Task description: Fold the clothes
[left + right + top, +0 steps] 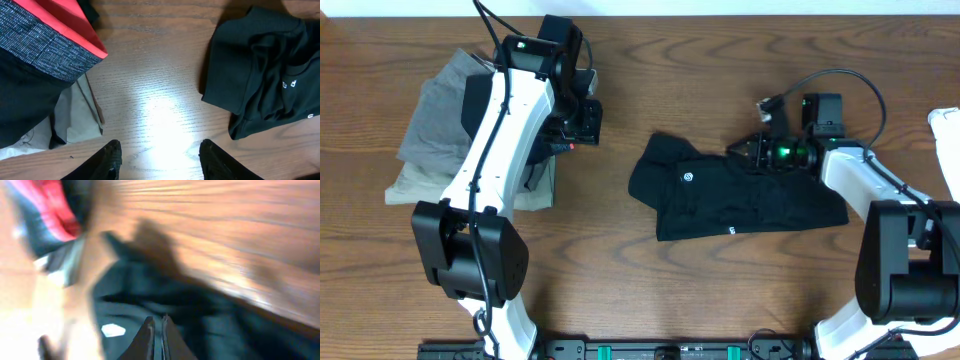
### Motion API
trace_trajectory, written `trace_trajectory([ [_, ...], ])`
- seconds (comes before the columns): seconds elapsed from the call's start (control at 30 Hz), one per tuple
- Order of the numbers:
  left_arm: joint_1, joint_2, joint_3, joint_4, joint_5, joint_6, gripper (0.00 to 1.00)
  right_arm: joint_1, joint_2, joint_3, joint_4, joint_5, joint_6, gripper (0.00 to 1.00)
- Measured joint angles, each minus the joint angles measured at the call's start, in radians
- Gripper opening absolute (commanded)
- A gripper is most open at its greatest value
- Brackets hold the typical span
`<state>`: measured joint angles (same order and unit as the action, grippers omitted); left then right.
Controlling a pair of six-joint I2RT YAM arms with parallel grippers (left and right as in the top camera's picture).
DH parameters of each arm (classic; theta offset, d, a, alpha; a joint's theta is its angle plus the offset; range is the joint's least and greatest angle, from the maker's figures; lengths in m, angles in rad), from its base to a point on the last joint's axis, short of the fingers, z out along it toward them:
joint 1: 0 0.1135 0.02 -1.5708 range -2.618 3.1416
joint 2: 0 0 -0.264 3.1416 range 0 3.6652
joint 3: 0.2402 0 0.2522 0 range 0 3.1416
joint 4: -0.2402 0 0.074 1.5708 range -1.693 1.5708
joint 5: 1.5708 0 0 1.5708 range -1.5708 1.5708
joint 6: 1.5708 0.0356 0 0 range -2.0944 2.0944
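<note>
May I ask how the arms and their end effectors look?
Both the left arm and right arm have white links between black joints, with black cables. The left end effector and right end effector have black fingers; a green light glows behind the right one.

Overhead: straight down from well above, table (640, 280) filling the frame. Left wrist: low and close, facing over bare wood, shirt (260, 75) at right, waistband (45, 45) at left. Right wrist: even nearer, blurred, just over the shirt. Shared by all three: shirt.
</note>
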<state>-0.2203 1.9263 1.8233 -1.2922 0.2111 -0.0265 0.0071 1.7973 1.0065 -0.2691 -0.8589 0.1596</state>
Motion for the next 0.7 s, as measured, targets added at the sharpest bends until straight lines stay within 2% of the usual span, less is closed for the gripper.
trace_trajectory([
  [0.17, 0.000, 0.000, 0.000, -0.011, 0.000, 0.000, 0.53, -0.057, -0.064, 0.000, -0.060, -0.019, -0.058, 0.07],
  [0.37, 0.000, 0.000, 0.000, -0.016, 0.003, 0.000, 0.53, -0.254, -0.183, 0.005, -0.292, 0.233, -0.058, 0.06],
  [0.5, 0.000, 0.000, 0.000, 0.000, 0.003, 0.000, 0.53, -0.270, -0.178, 0.001, -0.386, 0.375, -0.025, 0.05],
  [0.7, 0.000, 0.000, 0.000, 0.007, 0.003, 0.000, 0.53, -0.227, -0.136, -0.049, -0.321, 0.472, 0.032, 0.03],
])
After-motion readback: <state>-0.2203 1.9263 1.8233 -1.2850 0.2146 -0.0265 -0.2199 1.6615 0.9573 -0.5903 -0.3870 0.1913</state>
